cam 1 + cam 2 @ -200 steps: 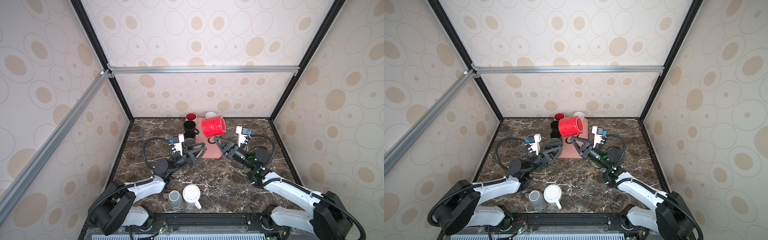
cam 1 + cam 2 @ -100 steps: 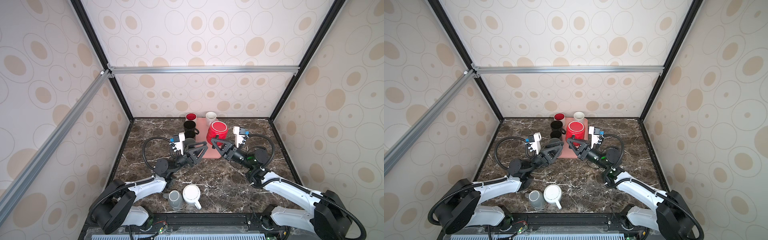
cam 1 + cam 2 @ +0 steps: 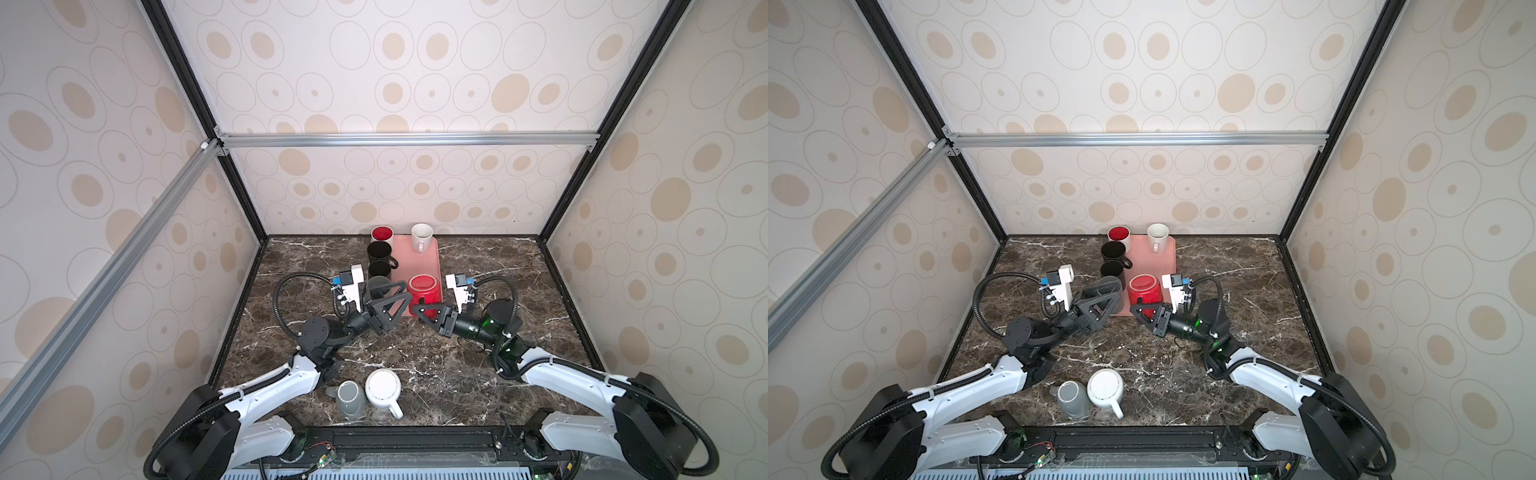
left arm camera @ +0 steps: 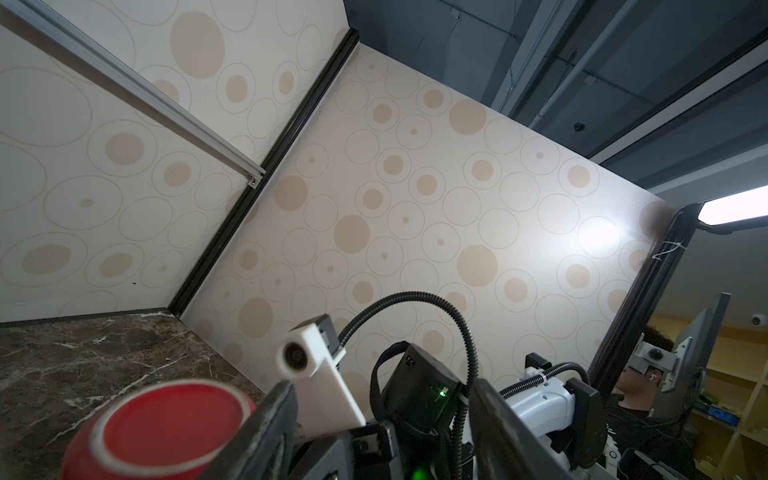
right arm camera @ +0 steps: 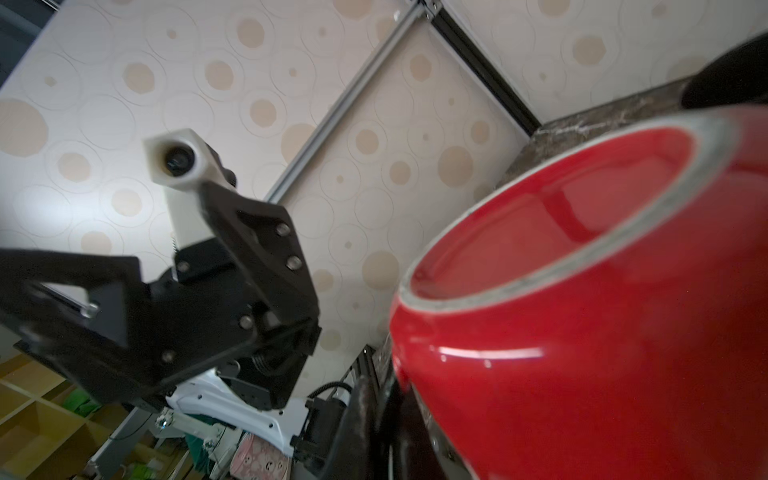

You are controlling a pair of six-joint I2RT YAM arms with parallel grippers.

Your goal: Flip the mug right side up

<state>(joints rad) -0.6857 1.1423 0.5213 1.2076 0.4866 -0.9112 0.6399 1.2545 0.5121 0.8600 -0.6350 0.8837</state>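
Mug handle hidden behind R hand.

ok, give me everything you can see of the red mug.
The red mug is glossy red, ceramic by the look. It is held in the air above the near part of the pink tray. The upward face is a shallow red disc inside a pale matt ring, likely its base, so upside down. The right end effector is shut at its near side, apparently on the hidden handle.
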